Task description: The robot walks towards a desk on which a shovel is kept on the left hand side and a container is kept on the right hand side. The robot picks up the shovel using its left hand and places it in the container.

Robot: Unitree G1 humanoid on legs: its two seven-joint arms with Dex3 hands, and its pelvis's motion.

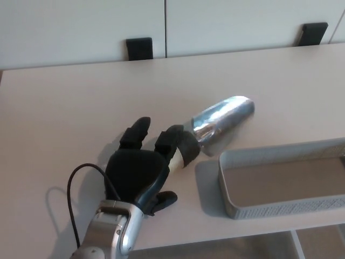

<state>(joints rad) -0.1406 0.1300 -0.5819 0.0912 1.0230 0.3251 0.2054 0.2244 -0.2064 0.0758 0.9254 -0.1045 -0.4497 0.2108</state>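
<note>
The shovel (222,122) has a shiny metal scoop and a black and beige handle. It lies tilted on the desk (70,108), scoop pointing up and right, just outside the far left corner of the grey mesh container (280,208). My left hand (137,170) is at the handle end with its fingers (135,133) stretched out and apart. The handle rests against the rightmost finger, and nothing is clasped around it. The container holds nothing that I can see. My right hand does not show.
Two black blocks (139,48) (312,33) stand at the desk's far edge against white panels. A black cable (75,181) loops from my left wrist. The desk's front edge runs just below the container.
</note>
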